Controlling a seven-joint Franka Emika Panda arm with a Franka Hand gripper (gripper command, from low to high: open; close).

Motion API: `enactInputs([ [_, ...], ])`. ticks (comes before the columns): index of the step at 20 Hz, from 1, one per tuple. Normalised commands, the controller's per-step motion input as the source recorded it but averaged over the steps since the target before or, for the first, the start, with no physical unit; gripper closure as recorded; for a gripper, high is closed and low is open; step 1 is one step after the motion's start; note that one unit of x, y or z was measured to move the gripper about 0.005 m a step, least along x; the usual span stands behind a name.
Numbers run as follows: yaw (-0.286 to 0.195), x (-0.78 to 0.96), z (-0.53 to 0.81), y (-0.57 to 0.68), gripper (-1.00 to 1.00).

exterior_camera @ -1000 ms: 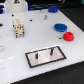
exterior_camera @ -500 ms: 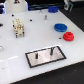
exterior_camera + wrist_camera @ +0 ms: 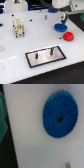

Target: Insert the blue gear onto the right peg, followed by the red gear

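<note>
The blue gear (image 3: 60, 27) lies flat on the white table toward the exterior view's right, and it fills the wrist view as a toothed blue disc with a dark centre hole (image 3: 60, 119). The smaller red gear (image 3: 67, 35) rests just beside it, nearer the camera. The grey plate (image 3: 45, 58) with a black border carries two thin dark pins, and the right peg (image 3: 50, 50) is the one toward the exterior view's right. My gripper (image 3: 62, 16) hangs above the blue gear, apart from it. Its fingers are too blurred to read and do not show in the wrist view.
A beige block-like fixture (image 3: 19, 27) stands toward the exterior view's left. Two small light grey upright items (image 3: 45, 16) sit at the back, near a blue object (image 3: 52, 9). A green shape (image 3: 2, 114) lies at the wrist picture's edge, beside the table's dark border.
Both gears and the plate stay where they were. The arm above the blue gear has moved clearly further into view.
</note>
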Motion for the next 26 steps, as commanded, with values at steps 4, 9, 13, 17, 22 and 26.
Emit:
enactInputs([
  [4, 0.000, -0.19, -0.45, -0.24, -1.00],
  [9, 0.000, -0.18, -0.10, -0.11, -1.00],
  [13, 0.000, -0.58, -0.10, -0.06, -1.00],
  [17, 0.000, -0.69, -0.17, -0.13, -1.00],
  [22, 0.000, -0.27, -0.10, -0.09, -1.00],
  [26, 0.000, -0.06, -0.11, -0.04, 1.00],
])
